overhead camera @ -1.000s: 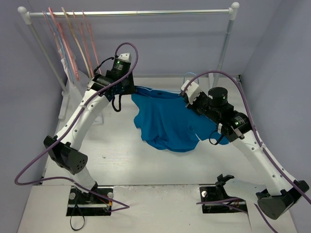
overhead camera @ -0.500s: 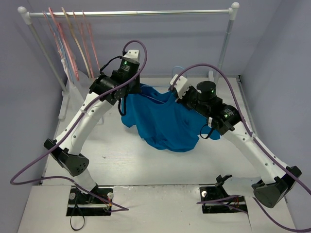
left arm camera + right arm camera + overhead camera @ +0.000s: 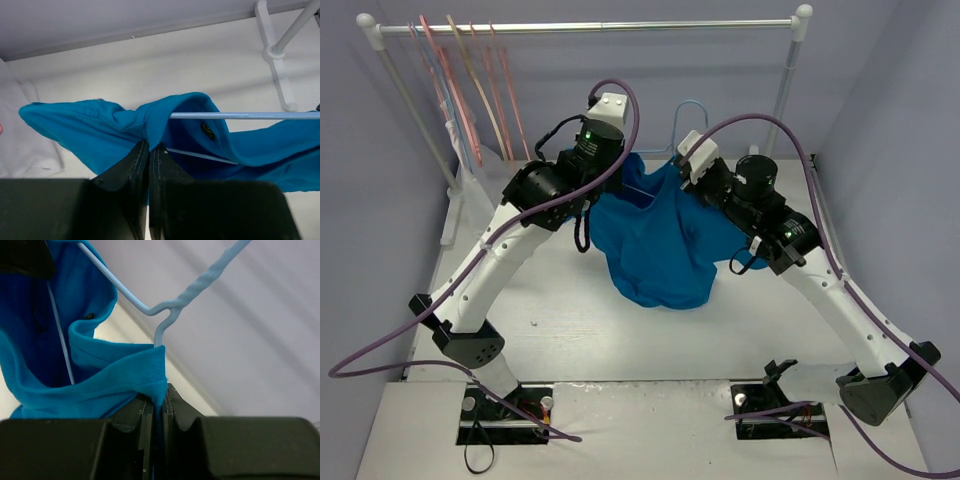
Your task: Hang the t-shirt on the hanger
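A white table (image 3: pixel 570 330) is enclosed by grey-violet walls, with a clothes rail (image 3: pixel 590 27) spanning the back. Below the rail's middle, the t-shirt (image 3: pixel 660 250) is held up by its neck opening, its body hanging toward the table. The left gripper (image 3: pixel 149 147) is clamped on one side of the collar and the right gripper (image 3: pixel 159 402) is pinched on the other. The hanger (image 3: pixel 200 282) is threaded into the neck, its hook raised between them.

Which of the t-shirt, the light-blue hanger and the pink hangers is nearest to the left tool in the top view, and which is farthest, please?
1. t-shirt: pinched in the left tool.
2. light-blue hanger: just right, inside the collar.
3. pink hangers: far left, on the rail.
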Controlling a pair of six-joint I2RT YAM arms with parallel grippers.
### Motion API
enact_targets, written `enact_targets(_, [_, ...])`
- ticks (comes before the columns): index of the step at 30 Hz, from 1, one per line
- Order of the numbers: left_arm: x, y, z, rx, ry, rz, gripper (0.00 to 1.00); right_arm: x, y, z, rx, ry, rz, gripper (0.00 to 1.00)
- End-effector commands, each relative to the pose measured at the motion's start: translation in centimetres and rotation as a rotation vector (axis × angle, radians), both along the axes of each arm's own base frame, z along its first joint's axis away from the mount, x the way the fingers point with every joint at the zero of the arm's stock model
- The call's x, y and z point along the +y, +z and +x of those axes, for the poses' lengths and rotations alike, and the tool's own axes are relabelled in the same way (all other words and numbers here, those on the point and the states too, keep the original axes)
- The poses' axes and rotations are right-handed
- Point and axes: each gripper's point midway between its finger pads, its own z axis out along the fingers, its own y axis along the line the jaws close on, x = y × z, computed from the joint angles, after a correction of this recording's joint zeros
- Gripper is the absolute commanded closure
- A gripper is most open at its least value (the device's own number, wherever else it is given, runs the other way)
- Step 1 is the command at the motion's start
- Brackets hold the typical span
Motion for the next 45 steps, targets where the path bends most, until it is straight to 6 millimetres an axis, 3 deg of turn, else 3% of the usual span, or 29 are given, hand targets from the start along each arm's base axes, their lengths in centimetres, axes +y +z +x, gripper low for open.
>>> enact_targets(1, [0.8, 4.6, -1.2, -0.116, -0.009, -0.068, 1.00, 0.6, 10.5, -1.2, -0.267, 0.056, 0.223, 1.00])
enact_targets(6, [0.2, 2.2, -1.5, -0.080, -0.044, -0.060, 0.98, 0.4, 6.2, -1.7, -0.246, 0.077, 0.224, 1.00])
enact_targets(8, [-0.3, 1.7, -1.7, -0.073, -0.067, -0.070, 0.94, -0.1, 6.6, -2.7, -0.275, 0.082, 0.282, 1.00])
enact_targets(9, [-0.5, 0.4, -1.8, -0.048, -0.080, -0.056, 0.95, 0.0, 4.4, -2.8, -0.247, 0.084, 0.279, 1.00])
enact_targets(11, [-0.9, -0.1, -1.9, -0.039, -0.093, -0.068, 0.94, -0.4, 5.0, -3.8, -0.285, 0.093, 0.355, 1.00])
enact_targets(12, [-1.3, -0.9, -2.1, -0.022, -0.107, -0.075, 0.94, -0.5, 3.2, -3.9, -0.258, 0.090, 0.355, 1.00])
enact_targets(15, [-2.3, -1.6, -2.6, -0.007, -0.141, -0.112, 0.94, -0.3, 1.0, -3.8, -0.210, 0.087, 0.381, 1.00])
enact_targets(19, [-3.0, -3.8, -2.6, 0.035, -0.153, -0.100, 0.94, -0.4, 0.4, -4.1, -0.214, 0.089, 0.397, 1.00])
enact_targets(22, [-3.6, -4.2, -2.6, 0.041, -0.171, -0.111, 0.94, -0.3, -0.1, -4.2, -0.206, 0.099, 0.371, 1.00])
enact_targets(24, [-3.8, -4.0, -2.6, 0.031, -0.186, -0.114, 0.92, -0.2, -0.4, -4.3, -0.201, 0.104, 0.357, 1.00])
enact_targets(30, [-3.3, -1.6, -3.4, -0.059, -0.278, -0.076, 0.61, -0.1, -1.1, -4.4, -0.190, 0.121, 0.311, 1.00])
enact_targets(33, [-2.6, 0.1, -4.0, -0.117, -0.333, -0.038, 0.54, -0.1, -1.7, -4.3, -0.174, 0.122, 0.293, 1.00])
enact_targets(40, [-1.2, 2.4, -5.5, -0.183, -0.539, 0.018, 0.52, 0.7, -1.6, -5.0, -0.146, 0.189, 0.273, 1.00])
enact_targets(41, [0.0, 2.5, -4.7, -0.192, -0.551, 0.035, 0.52, 0.8, -1.5, -5.1, -0.144, 0.198, 0.270, 1.00])
enact_targets(43, [0.0, 2.4, -5.5, -0.168, -0.668, -0.007, 0.52, 1.1, -1.6, -5.3, -0.135, 0.220, 0.260, 1.00])
enact_targets(45, [1.6, 1.8, -4.9, -0.145, -0.695, 0.010, 0.52, 1.3, -1.5, -5.4, -0.133, 0.232, 0.255, 1.00])
